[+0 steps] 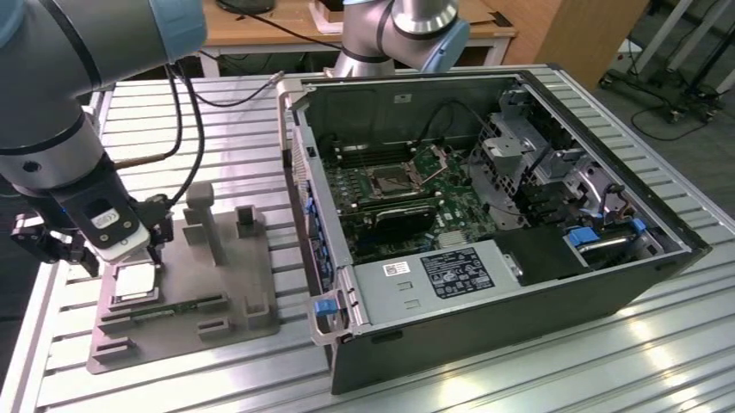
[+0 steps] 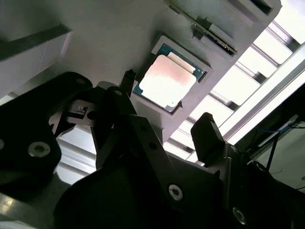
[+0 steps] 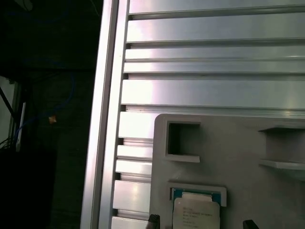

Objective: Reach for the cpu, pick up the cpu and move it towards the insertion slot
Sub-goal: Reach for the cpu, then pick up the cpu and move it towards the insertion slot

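Slatted table [image 1: 597,370], cpu [image 2: 169,80] in tray [image 1: 247,292] near its edge; my claw [image 2: 167,100] spread, straddling it. Light, stiff, fragile, I reckon: pinch opposite side edges.

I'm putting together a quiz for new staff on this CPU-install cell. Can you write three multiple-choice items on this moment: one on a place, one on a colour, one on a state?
1. Where does the cpu lie?
A. On a stack of books
B. In a square recess of the grey tray
C. In a person's hand

2. What colour is the rim around the cpu's pale face?
A. Red
B. Yellow
C. Blue-green

3. How does the gripper stand?
A. Open, over the cpu
B. Shut on the cpu
C. Shut on a screwdriver

Answers:
1 B: both wrist views show it seated in the tray's raised frame.
2 C: the second wrist view shows a blue-green edge round the pale face.
3 A: its fingertips stand apart, and the cpu lies in the tray beyond them.
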Controlling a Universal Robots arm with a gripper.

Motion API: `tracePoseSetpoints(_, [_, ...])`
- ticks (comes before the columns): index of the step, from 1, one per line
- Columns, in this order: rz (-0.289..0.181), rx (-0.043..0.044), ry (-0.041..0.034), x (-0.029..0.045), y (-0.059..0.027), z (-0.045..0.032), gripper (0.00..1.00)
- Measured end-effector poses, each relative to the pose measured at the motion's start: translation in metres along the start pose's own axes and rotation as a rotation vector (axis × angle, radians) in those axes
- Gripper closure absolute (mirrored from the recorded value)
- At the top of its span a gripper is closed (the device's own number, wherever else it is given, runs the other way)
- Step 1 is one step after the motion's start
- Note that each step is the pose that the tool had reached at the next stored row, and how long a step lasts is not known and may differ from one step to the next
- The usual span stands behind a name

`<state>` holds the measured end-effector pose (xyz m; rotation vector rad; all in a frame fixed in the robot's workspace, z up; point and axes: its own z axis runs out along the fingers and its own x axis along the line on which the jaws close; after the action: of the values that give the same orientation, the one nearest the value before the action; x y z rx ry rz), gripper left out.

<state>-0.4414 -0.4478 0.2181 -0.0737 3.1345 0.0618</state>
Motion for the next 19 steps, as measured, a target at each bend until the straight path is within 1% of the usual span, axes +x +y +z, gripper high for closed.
tracePoseSetpoints(13, [0.000, 0.0000, 0.0000, 0.0014, -0.0034, 0.0235, 0.26])
tracePoseSetpoints(14, [0.000, 0.0001, 0.0001, 0.0018, -0.0034, 0.0270, 0.26])
tracePoseSetpoints(19, [0.006, 0.0001, -0.0001, 0.0022, -0.0037, 0.0363, 0.26])
